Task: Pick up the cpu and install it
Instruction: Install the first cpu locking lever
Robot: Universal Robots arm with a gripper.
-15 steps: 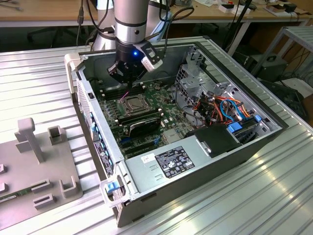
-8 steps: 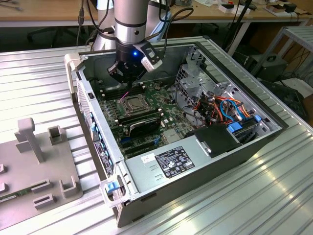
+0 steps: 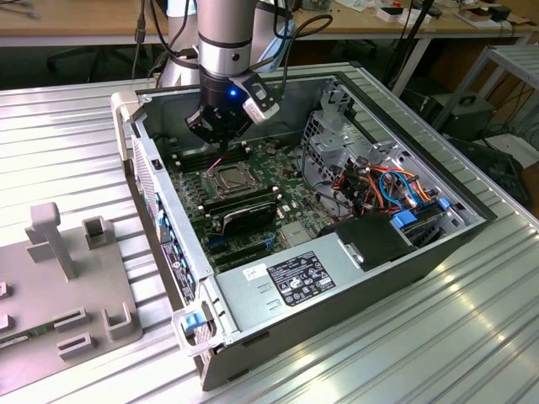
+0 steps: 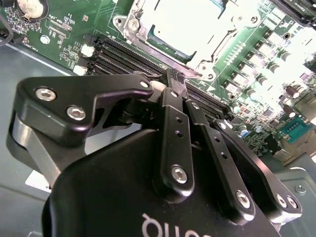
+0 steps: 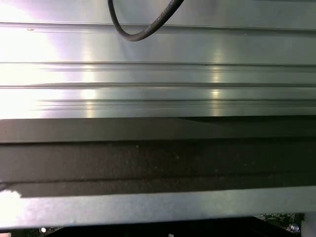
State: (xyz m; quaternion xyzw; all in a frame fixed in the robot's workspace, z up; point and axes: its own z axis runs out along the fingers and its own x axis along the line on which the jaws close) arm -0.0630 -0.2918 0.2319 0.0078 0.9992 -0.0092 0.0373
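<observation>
Two fingers (image 4: 170, 106) are meeting at their tips in the second wrist view, drawn narrow, and you are seeing nothing clamped between them. Your gripper (image 3: 219, 141) (image 4: 174, 79) is hanging inside the open computer case (image 3: 168, 244), just at 12 o'clock of the metal-framed socket (image 3: 226, 178) in the exterior view. The cpu (image 4: 192, 19) is looking like the pale square face lying inside that socket frame, though glare is washing over it, and the fingertips are hovering near its frame's edge, apart from it. Long black memory sticks (image 3: 244, 210) are sitting at 5 o'clock of the socket. A black cable (image 5: 143, 32) is looping over the ribbed metal counter (image 5: 158, 74) (image 3: 421, 337).
</observation>
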